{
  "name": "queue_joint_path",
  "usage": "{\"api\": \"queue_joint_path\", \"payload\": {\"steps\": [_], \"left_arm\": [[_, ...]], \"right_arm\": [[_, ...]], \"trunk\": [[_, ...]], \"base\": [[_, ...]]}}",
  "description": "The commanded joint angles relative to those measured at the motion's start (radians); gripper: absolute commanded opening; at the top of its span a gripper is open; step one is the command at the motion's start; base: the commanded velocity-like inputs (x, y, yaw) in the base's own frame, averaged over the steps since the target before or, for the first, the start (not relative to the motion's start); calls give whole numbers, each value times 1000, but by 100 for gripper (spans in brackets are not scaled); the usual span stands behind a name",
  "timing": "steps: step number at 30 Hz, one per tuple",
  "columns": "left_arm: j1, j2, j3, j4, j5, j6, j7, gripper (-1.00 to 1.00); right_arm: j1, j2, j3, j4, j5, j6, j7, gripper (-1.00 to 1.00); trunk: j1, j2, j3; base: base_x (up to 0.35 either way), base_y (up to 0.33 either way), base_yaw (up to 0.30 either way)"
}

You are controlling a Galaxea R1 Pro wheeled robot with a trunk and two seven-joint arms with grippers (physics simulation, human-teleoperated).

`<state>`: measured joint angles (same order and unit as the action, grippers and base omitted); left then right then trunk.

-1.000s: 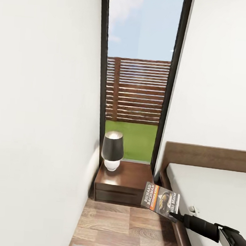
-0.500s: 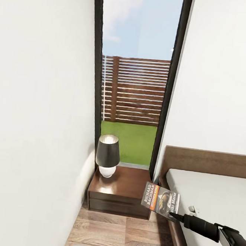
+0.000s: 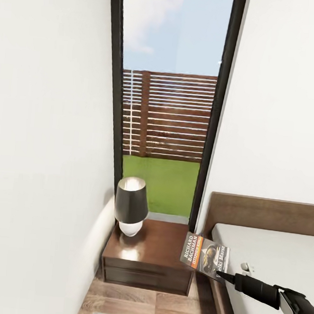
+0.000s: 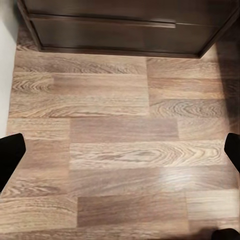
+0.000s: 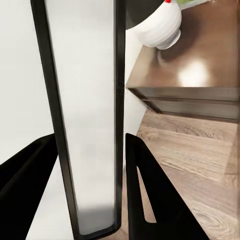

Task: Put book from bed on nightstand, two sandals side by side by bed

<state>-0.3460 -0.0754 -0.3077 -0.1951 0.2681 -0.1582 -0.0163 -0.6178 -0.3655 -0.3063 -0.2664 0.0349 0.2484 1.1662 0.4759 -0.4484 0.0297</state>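
A narrow gap ran between a white wall and the bed (image 3: 271,262), ending at a tall dark-framed window that looked onto grass and a slatted wooden fence. At the foot of the window stood the nightstand (image 3: 153,256), a low dark reddish-brown cabinet with two closed drawers; nothing showed of what they held. On its top, toward the wall side, sat a lamp (image 3: 131,207) with a black shade and a round white base. The rest of the top was bare and glossy.

The right gripper (image 3: 222,276) reached in from the bed side and pinched the lower corner of the book (image 3: 205,256), its two dark fingers (image 5: 150,200) closed on either face of the thick book. The book hung in the air between the bed's edge and the nightstand, just past the cabinet's front corner. It was tilted, cover facing the camera, its long axis slanting down toward the gripper, with the orange band and white lettering running sideways.

The left gripper (image 4: 120,150) pointed down at the wood-plank floor (image 4: 120,130) before the nightstand, its fingertips spread wide with nothing between them.
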Motion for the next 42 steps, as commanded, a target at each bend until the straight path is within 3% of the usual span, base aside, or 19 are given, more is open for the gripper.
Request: {"api": "queue_joint_path", "payload": {"steps": [1,37,42], "left_arm": [[-1,0,-7,2,11,-4,-2,100],[-1,0,-7,2,11,-6,-2,100],[-1,0,-7,2,11,-6,-2,100]], "right_arm": [[0,0,-10,0,2,11,4,-100],[2,-1,-11,0,3,9,4,-100],[9,-1,-10,1,2,-49,4,-100]], "trunk": [[1,-1,0],[1,-1,0],[1,-1,0]], "base": [[342,-95,0],[337,-92,0],[302,-38,0]]}}
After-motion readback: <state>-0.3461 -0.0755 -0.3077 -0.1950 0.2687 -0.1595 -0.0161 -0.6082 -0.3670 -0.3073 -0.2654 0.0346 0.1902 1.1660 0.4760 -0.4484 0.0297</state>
